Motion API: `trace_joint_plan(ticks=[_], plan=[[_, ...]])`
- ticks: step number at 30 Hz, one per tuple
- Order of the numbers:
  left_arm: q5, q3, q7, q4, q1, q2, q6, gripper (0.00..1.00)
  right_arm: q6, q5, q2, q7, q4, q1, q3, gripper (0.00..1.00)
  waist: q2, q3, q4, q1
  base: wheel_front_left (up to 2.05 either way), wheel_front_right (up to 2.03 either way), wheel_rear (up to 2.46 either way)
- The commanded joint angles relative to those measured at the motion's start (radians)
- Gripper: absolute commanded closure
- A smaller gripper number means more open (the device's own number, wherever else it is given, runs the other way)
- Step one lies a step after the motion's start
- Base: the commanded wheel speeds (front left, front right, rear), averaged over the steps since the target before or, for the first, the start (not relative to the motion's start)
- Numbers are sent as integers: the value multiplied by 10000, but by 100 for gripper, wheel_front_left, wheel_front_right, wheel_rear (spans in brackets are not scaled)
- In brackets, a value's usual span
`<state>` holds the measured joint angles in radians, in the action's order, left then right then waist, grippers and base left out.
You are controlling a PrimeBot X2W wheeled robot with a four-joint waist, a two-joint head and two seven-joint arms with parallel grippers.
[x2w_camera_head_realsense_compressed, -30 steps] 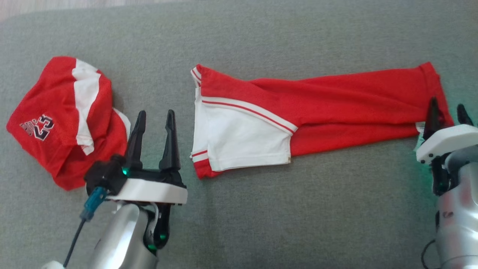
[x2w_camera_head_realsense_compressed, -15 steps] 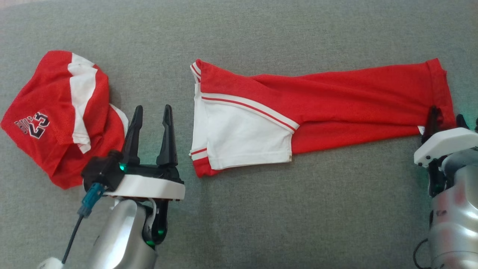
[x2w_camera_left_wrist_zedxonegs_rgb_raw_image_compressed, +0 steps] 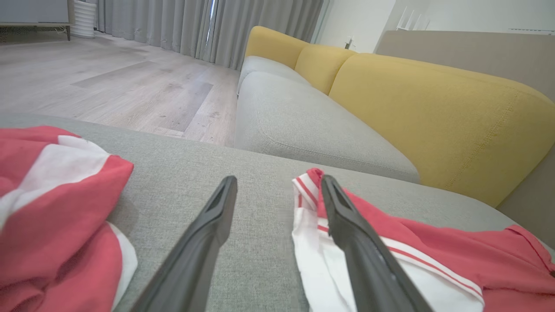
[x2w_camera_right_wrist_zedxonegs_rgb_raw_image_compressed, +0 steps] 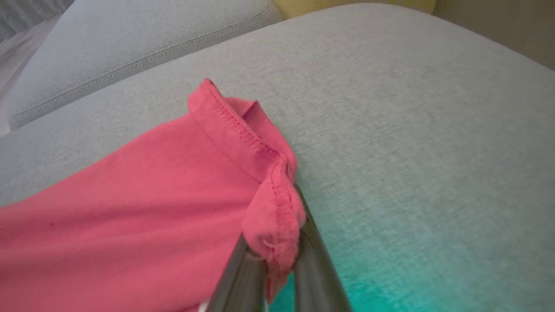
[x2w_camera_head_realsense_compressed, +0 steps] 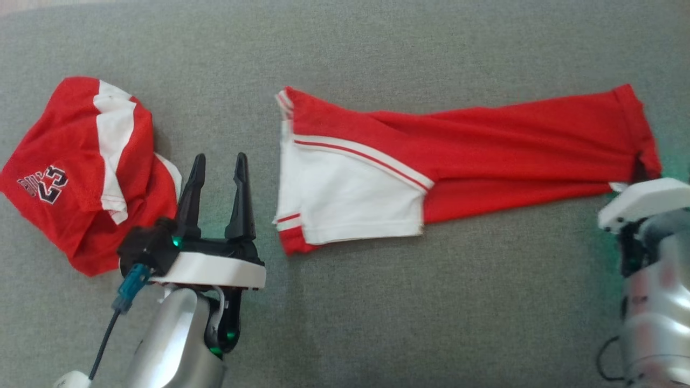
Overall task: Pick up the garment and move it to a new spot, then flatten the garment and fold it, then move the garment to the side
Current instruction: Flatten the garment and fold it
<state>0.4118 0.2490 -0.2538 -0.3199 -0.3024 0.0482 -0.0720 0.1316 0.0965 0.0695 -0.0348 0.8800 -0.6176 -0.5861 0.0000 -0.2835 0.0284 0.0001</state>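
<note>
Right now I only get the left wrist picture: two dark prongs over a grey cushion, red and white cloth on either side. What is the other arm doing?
Observer: The right gripper is shut on the red hem corner of the long garment, the piece that lies beside your right prong.
Operator: And the red heap on my left, is it part of the same thing?
Observer: No. The head view shows a separate crumpled garment, apart from the long one on the cushion, with the number 23 printed on it.
</note>
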Motion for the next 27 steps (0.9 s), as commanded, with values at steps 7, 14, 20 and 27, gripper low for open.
trace_joint_plan(ticks=[7, 14, 20, 27], plan=[[-73, -539, -80, 225, -210, 28, -80, 0, -9, 255, 1110, -62, -623, 203, -1209, 100, 0, 320, -33, -1, 0, 0, 0], [-27, -611, -80, 188, -17, 23, -98, 0, -9, 532, 623, -292, -895, 40, -1206, 100, 0, 772, -137, -1, 0, 0, 0], [105, -527, -80, 172, 196, 22, -36, 0, -9, 128, -44, -407, -1218, -17, 508, 100, 0, 1411, -88, -1, 0, 0, 0], [246, -534, -80, 146, 552, 21, 27, 0, -9, -2362, -187, -147, -1499, 292, 4143, 100, 0, 2064, 264, -1, 0, 0, 0]])
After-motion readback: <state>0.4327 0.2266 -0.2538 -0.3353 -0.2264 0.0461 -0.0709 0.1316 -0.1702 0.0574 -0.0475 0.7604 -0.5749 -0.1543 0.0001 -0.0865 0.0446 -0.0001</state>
